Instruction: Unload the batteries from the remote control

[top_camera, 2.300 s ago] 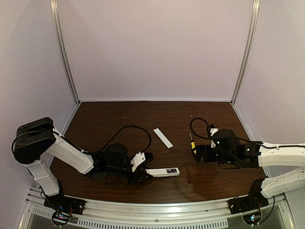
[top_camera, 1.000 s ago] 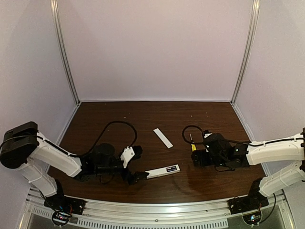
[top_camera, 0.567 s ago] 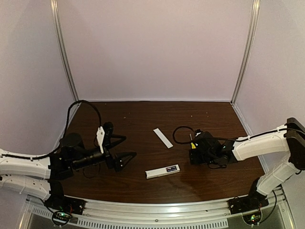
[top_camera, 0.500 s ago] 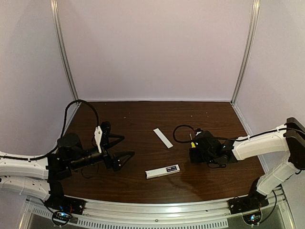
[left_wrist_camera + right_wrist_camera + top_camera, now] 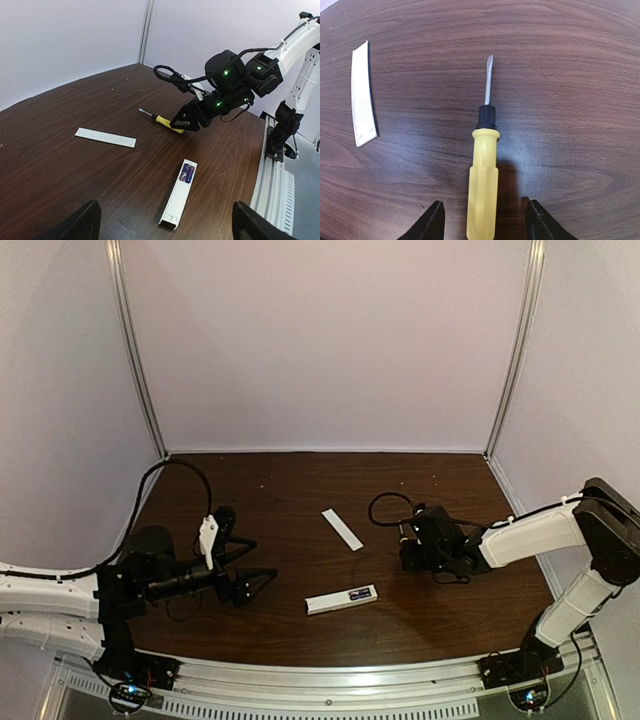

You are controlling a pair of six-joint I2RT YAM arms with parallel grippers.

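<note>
The white remote control [image 5: 341, 599] [image 5: 178, 193] lies flat near the table's front middle, its recess open. Two purple-blue batteries [image 5: 188, 172] sit side by side in the recess, at the end nearer the right arm. My left gripper [image 5: 254, 562] [image 5: 165, 234] is open, raised left of the remote and apart from it. My right gripper [image 5: 407, 552] [image 5: 485, 222] is low over the table. Its jaws straddle the handle of a yellow screwdriver [image 5: 483, 190] [image 5: 167, 123], with a gap on each side.
The thin white cover strip [image 5: 342, 529] [image 5: 105, 137] [image 5: 362, 95] lies on the dark wooden table [image 5: 300, 490], behind the remote and left of the screwdriver. The screwdriver's blade points away from my right wrist. Pale walls close in three sides.
My left gripper let go of the remote's end and drew back to the left and up. My right gripper moved over the screwdriver and its jaws narrowed around the handle.
</note>
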